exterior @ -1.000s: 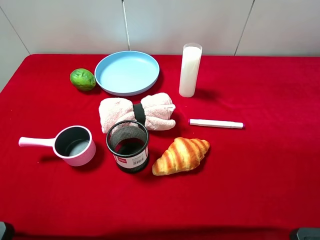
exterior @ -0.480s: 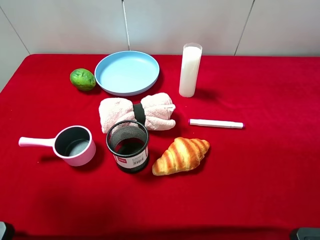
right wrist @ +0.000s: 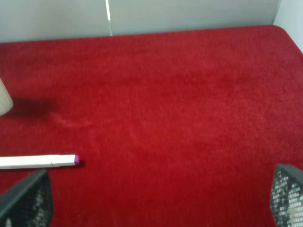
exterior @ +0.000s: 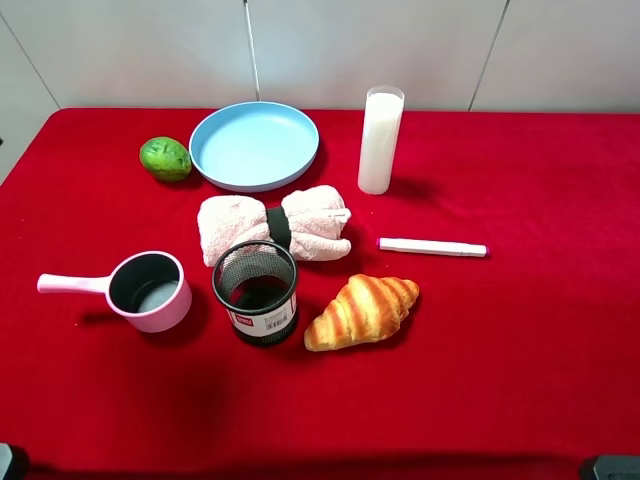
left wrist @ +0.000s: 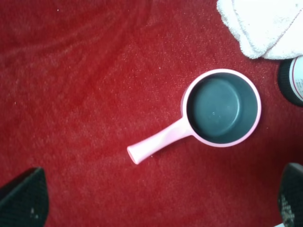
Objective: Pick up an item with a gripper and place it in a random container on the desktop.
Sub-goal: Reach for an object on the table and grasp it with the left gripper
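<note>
The green lime-like fruit (exterior: 165,158) lies on the red cloth (exterior: 520,200) at the back left, just left of the light blue plate (exterior: 254,145), which holds nothing. My left gripper (left wrist: 156,201) is open and empty; it hovers off to the side of the pink pot (left wrist: 222,108), and its two dark fingertips (left wrist: 23,198) are spread wide. My right gripper (right wrist: 156,201) is open and empty, well away from the white marker (right wrist: 38,161). Neither the fruit nor the plate shows in the wrist views.
A rolled pink towel (exterior: 273,226) lies in front of the plate. The black mesh cup (exterior: 255,291), the pink pot (exterior: 148,290) and a croissant (exterior: 361,310) stand nearer the front. A tall white glass (exterior: 380,140) and the white marker (exterior: 432,247) are to the right.
</note>
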`<action>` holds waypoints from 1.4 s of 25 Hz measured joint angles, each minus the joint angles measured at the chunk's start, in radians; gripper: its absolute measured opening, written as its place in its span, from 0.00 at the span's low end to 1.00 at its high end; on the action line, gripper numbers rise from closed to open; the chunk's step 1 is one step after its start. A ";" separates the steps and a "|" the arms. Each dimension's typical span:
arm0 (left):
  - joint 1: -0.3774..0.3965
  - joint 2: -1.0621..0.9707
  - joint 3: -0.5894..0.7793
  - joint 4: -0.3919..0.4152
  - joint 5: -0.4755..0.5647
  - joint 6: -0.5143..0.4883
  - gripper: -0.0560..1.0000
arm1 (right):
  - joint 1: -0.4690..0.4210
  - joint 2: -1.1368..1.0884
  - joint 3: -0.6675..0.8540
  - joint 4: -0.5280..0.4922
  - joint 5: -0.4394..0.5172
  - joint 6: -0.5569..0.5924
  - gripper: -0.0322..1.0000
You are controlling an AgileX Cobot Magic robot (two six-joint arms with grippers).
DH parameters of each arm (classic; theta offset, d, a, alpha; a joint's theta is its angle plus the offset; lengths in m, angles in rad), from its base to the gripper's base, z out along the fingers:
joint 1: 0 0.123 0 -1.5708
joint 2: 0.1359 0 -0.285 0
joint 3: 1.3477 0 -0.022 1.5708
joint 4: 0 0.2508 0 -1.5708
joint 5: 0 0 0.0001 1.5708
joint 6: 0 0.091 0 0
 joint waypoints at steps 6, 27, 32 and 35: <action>0.000 0.108 -0.071 -0.001 0.014 0.064 0.96 | 0.000 0.000 0.000 0.000 0.000 0.000 0.70; -0.048 0.520 -0.360 0.043 0.027 0.229 0.96 | 0.000 0.000 0.000 0.000 0.000 0.000 0.70; -0.101 0.628 -0.450 0.069 0.027 0.248 0.96 | 0.000 0.000 0.000 0.000 0.000 0.000 0.70; -0.126 0.689 -0.506 0.071 0.027 0.280 0.96 | 0.000 0.000 0.000 0.000 0.000 0.000 0.70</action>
